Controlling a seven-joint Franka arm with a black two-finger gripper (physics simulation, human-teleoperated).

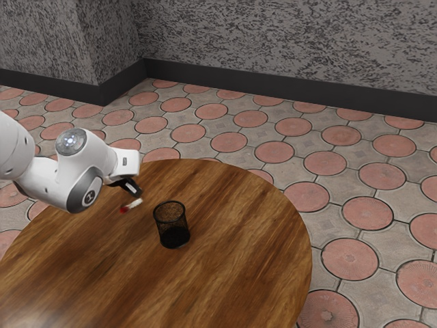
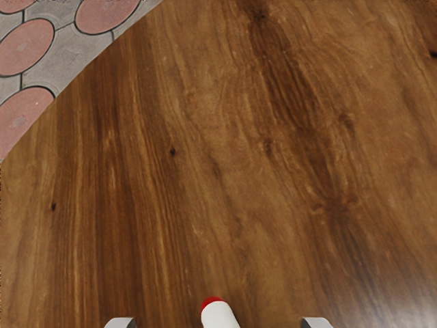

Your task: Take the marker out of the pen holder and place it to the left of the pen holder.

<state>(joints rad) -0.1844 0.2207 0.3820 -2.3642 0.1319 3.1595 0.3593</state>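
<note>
In the exterior view my gripper (image 1: 132, 190) is low over the table, just above the marker, and it is open. The white marker (image 1: 136, 203) with a red end is outside the pen holder, toward the exterior view's left; I cannot tell whether it rests fully on the wood. The black mesh pen holder (image 1: 172, 224) stands upright. In the wrist view the gripper (image 2: 218, 323) has widely spaced fingertips, and the marker (image 2: 220, 315) shows between them, with gaps on both sides.
The round wooden table (image 1: 232, 273) carries the pen holder beyond the hand, toward the exterior view's right. The table's curved edge passes close behind the gripper, with tiled floor (image 1: 274, 152) past it.
</note>
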